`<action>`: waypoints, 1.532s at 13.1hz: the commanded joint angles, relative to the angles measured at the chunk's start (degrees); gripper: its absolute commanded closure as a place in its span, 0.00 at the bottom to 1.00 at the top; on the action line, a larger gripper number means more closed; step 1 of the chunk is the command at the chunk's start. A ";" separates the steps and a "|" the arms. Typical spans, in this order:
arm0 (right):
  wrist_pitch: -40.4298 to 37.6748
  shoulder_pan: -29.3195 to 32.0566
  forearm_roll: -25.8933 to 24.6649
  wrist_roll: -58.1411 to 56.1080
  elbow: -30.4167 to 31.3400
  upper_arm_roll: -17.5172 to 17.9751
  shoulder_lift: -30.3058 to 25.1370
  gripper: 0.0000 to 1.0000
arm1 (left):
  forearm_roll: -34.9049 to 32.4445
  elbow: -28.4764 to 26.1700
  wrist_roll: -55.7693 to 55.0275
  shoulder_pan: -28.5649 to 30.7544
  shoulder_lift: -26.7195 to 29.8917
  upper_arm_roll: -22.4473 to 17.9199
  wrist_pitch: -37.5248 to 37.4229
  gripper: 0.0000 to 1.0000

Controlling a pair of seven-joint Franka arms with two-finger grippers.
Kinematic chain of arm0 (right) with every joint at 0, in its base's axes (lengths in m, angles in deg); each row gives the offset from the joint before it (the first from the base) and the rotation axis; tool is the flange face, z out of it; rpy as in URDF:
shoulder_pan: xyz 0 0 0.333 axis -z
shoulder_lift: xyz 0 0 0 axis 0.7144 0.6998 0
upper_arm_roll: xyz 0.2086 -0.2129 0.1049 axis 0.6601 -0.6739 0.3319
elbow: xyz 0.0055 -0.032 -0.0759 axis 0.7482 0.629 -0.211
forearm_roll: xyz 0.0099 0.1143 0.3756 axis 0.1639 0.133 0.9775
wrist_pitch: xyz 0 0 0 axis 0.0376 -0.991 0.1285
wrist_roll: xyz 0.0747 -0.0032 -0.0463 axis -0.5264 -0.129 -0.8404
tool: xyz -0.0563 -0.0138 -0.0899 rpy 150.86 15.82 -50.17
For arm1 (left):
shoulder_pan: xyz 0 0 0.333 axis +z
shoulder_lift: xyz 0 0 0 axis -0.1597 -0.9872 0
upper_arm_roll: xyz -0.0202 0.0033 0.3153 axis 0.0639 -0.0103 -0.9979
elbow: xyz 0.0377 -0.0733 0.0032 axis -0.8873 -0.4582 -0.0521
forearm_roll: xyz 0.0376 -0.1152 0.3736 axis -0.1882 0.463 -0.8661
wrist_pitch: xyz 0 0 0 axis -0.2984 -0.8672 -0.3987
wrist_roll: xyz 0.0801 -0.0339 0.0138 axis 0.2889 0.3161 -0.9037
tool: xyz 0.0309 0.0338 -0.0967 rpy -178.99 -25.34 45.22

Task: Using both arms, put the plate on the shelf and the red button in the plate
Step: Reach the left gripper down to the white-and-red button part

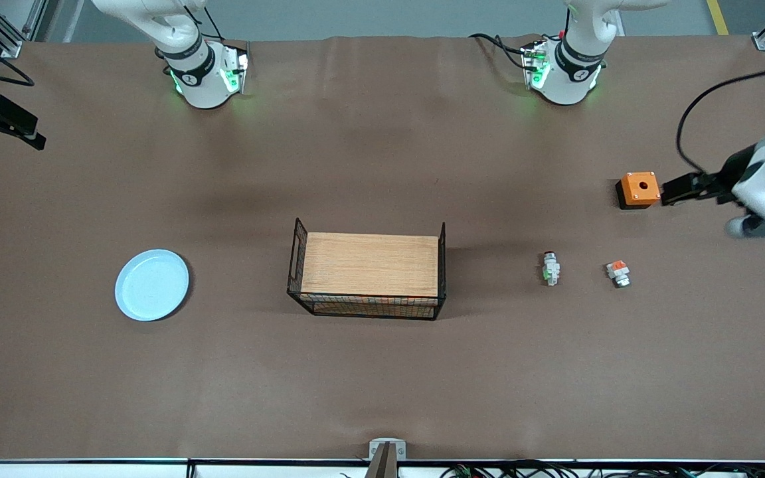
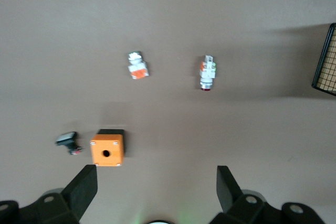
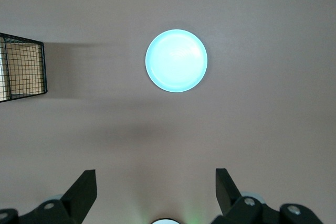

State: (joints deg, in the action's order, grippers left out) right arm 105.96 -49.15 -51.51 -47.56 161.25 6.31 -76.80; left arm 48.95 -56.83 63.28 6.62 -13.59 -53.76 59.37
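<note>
The pale blue plate lies flat toward the right arm's end of the table and also shows in the right wrist view. The red button lies on its side toward the left arm's end, between the rack and a similar white piece. It shows in the left wrist view with its red cap showing. My left gripper is open and empty, high over bare table beside the orange box. My right gripper is open and empty, high over bare table. Both hands show in the front view.
A wire rack with a wooden top stands mid-table. A white piece with an orange-red block lies beside the button. An orange box with a hole stands farther back. My white left arm with its black gripper and cable is beside the box.
</note>
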 commanded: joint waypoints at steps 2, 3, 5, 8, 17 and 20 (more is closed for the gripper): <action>0.41 0.04 -0.97 -0.55 1.16 0.11 -1.46 0.00 | 1.15 -5.39 -1.11 -0.94 -2.42 1.25 7.93 0.00; 0.15 0.13 -1.06 -0.55 0.81 0.11 -1.37 0.00 | 1.15 -8.29 -1.46 -0.86 -2.42 2.30 11.53 0.00; -0.03 0.13 -1.06 0.15 0.19 0.11 -0.93 0.00 | 1.15 -14.35 -3.04 -0.95 -2.25 3.45 19.53 0.00; 0.68 0.13 -1.94 0.06 -0.08 0.11 5.01 0.00 | 1.15 -21.83 -3.05 -0.86 -1.98 4.86 30.43 0.00; 11.46 5.56 -4.23 -4.13 -1.05 0.19 20.85 0.00 | 0.62 -32.05 -1.90 -2.18 -11.90 6.36 57.17 0.00; 22.00 9.61 2.16 -7.84 6.04 0.20 21.65 0.00 | 0.18 -30.30 -1.90 -2.70 -17.00 6.36 61.48 0.00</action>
State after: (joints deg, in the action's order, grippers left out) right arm 124.53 -41.59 -52.16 -53.66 163.56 5.93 -54.31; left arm 49.28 -89.03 60.82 4.28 -28.30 -47.34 119.50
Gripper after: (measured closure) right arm 0.000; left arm 0.000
